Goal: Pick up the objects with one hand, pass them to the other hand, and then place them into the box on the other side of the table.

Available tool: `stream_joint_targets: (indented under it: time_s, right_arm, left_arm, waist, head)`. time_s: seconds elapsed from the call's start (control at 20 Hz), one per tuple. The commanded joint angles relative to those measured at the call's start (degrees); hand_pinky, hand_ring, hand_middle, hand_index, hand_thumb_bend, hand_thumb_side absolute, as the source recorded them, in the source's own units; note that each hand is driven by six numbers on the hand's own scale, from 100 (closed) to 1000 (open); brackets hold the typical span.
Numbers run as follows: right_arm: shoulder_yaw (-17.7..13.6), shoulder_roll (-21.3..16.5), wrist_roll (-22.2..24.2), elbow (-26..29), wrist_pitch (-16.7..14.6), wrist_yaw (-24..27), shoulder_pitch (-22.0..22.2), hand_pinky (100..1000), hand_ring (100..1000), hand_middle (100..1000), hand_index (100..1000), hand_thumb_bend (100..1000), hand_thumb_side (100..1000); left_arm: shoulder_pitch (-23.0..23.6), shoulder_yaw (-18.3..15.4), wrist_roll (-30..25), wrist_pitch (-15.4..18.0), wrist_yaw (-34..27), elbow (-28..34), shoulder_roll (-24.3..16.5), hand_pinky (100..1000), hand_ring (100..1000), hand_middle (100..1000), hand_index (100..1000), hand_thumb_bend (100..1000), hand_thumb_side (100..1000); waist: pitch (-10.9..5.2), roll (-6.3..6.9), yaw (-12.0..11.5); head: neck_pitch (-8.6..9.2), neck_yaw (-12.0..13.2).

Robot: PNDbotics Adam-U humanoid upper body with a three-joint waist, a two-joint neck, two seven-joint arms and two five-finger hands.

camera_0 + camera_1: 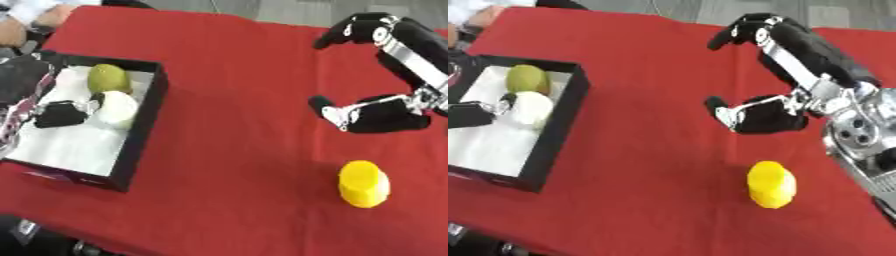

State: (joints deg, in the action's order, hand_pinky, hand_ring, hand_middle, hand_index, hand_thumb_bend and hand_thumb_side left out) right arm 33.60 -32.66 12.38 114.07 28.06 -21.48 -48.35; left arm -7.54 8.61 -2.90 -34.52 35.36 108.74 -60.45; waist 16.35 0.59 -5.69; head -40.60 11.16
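Yellow object (364, 183) lies below right hand (785, 75) — apart.

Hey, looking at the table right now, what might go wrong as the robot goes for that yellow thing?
1. The yellow object sits on the red cloth, apart from the right hand above it; it looks rounded, so a nudge from the open fingers may roll it.
2. The black box already holds a green fruit and a white object, with the left hand inside, so a drop could land on them.
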Motion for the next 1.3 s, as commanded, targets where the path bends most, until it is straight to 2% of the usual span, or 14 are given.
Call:
stream_joint_targets:
  time_s: [0.05, 0.15, 0.2, 0.25, 0.3, 0.35, 0.4, 0.6, 0.75, 0.8, 0.95, 1.0, 1.15, 1.3]
  right_arm:
    - [-0.9, -1.4, 0.0, 0.5, 0.1, -0.3, -0.6, 894, 846, 770, 769, 365, 100]
    - [-0.9, -1.5, 0.1, 0.5, 0.1, -0.4, -0.6, 894, 846, 770, 769, 366, 100]
    - [-0.9, -1.5, 0.0, 0.5, 0.1, -0.4, -0.6, 894, 846, 770, 769, 367, 100]
    - [-0.9, -1.5, 0.0, 0.5, 0.1, -0.4, -0.6, 894, 846, 770, 770, 367, 100]
    - [-1.0, -1.6, 0.0, 0.5, 0.1, -0.4, -0.6, 894, 846, 770, 770, 368, 100]
    - [-1.0, -1.8, 0.0, 0.5, 0.1, -0.4, -0.6, 895, 846, 770, 771, 370, 100]
    - [-1.0, -1.9, 0.0, 0.5, 0.1, -0.4, -0.7, 896, 846, 771, 773, 370, 100]
    - [-0.7, -3.5, 1.7, 0.5, 1.1, -0.2, -0.4, 897, 848, 774, 780, 346, 100]
    - [-0.8, -5.3, 2.9, 0.5, 5.3, 1.6, -0.1, 892, 849, 774, 781, 323, 162]
    - [-0.9, -5.8, 3.1, 0.5, 6.7, 2.4, -0.2, 890, 851, 777, 788, 308, 218]
    - [-0.9, -8.0, 3.5, 0.5, 12.1, 5.7, -0.4, 893, 860, 784, 805, 288, 299]
    - [-0.9, -8.7, 3.5, 0.5, 13.6, 6.8, -0.6, 896, 864, 788, 817, 296, 324]
    - [-0.2, -10.8, 3.8, 0.5, 17.3, 9.3, -0.7, 903, 872, 798, 840, 315, 367]
    - [0.1, -12.3, 4.2, 0.5, 19.6, 10.7, -0.5, 904, 874, 803, 854, 340, 381]
  left_arm:
    - [-0.2, -1.4, -0.4, -0.6, 0.8, 0.8, -1.7, 850, 842, 750, 860, 379, 653]
    - [-0.2, -1.5, -0.2, -0.8, 0.7, 1.2, -1.7, 844, 834, 742, 854, 344, 595]
    - [-0.2, -1.6, 0.3, -0.8, 0.5, 1.4, -1.6, 829, 814, 723, 840, 302, 500]
    - [0.0, -1.7, 1.3, -0.7, 0.2, 1.8, -1.6, 827, 811, 722, 839, 299, 492]
    - [0.1, -1.8, 2.6, -0.5, -0.5, 2.2, -1.5, 805, 782, 688, 822, 139, 346]
    - [0.1, -2.0, 4.2, -0.5, -1.9, 2.7, -1.3, 791, 763, 656, 806, 100, 211]
    - [0.2, -2.3, 6.2, -0.4, -3.9, 3.2, -1.2, 786, 755, 641, 793, 100, 247]
    - [1.1, -2.8, 16.7, 2.3, -14.3, 5.2, -1.5, 784, 731, 615, 764, 100, 273]
    - [2.1, -2.5, 22.1, 3.8, -18.7, 5.7, -2.0, 790, 729, 609, 758, 100, 283]
    - [2.3, -2.4, 23.3, 4.0, -19.5, 5.8, -2.2, 791, 728, 608, 754, 100, 291]
    - [2.4, -2.1, 26.0, 5.0, -21.4, 5.8, -2.5, 795, 730, 620, 761, 100, 303]
    - [2.3, -1.9, 26.6, 5.4, -21.9, 5.8, -2.5, 797, 737, 649, 785, 100, 304]
    - [2.1, -1.3, 27.5, 6.6, -22.8, 5.8, -2.7, 801, 756, 704, 830, 100, 304]
    - [2.0, -0.9, 27.7, 7.1, -23.1, 5.9, -2.8, 803, 759, 711, 831, 100, 306]
  waist:
    - [-2.16, -0.29, 0.0]
    - [-2.18, -0.25, 0.0]
    - [-2.20, -0.23, 0.0]
    - [-2.20, -0.22, 0.0]
    - [-2.21, -0.21, 0.0]
    - [-2.24, -0.20, 0.0]
    - [-2.28, -0.21, 0.1]
    - [-2.71, -0.66, 0.7]
    - [-3.05, -1.03, 1.4]
    - [-3.14, -1.13, 1.6]
    - [-3.43, -1.52, 2.4]
    - [-3.48, -1.64, 2.6]
    - [-3.54, -1.88, 3.0]
    - [-3.56, -1.97, 3.1]
  head:
    - [0.76, -0.1]
    - [0.77, -0.2]
    - [0.75, -0.2]
    - [0.74, -0.3]
    - [0.63, -0.6]
    - [0.47, -1.0]
    - [0.28, -1.3]
    - [-0.61, -2.5]
    - [-0.88, -2.8]
    - [-0.93, -2.9]
    - [-1.02, -3.4]
    - [-1.02, -3.5]
    - [-0.91, -3.8]
    - [-0.88, -4.0]
